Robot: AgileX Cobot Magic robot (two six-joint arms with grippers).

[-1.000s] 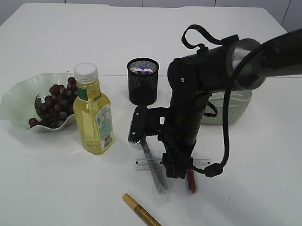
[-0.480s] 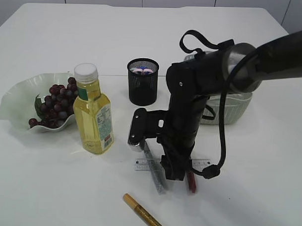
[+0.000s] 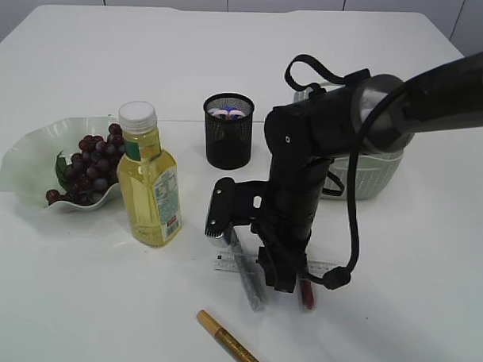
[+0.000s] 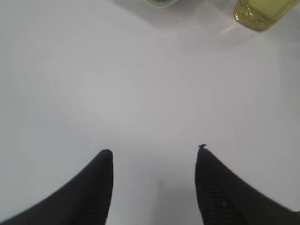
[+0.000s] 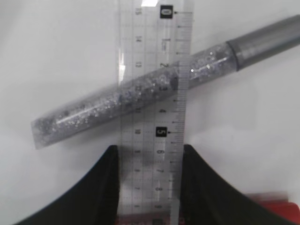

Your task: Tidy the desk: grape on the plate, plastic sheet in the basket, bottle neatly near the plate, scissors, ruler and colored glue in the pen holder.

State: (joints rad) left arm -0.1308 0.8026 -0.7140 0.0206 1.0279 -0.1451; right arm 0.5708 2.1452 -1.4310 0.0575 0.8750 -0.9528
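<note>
at the front of the desk, the right gripper has its jaws flanking the clear ruler, which lies over a silver glue stick; grip unconfirmed, next comes a firm pinch, then carry to the pen holder.

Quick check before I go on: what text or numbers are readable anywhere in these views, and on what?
"0": black box at the far end of the clear ruler, right wrist view.
"5": black box further down the ruler.
Other ruler scale numerals: 2, 4, 6, 7 and 8 readable, the rest too faint and blurred to read.
Bottle label: print too small to read.
</note>
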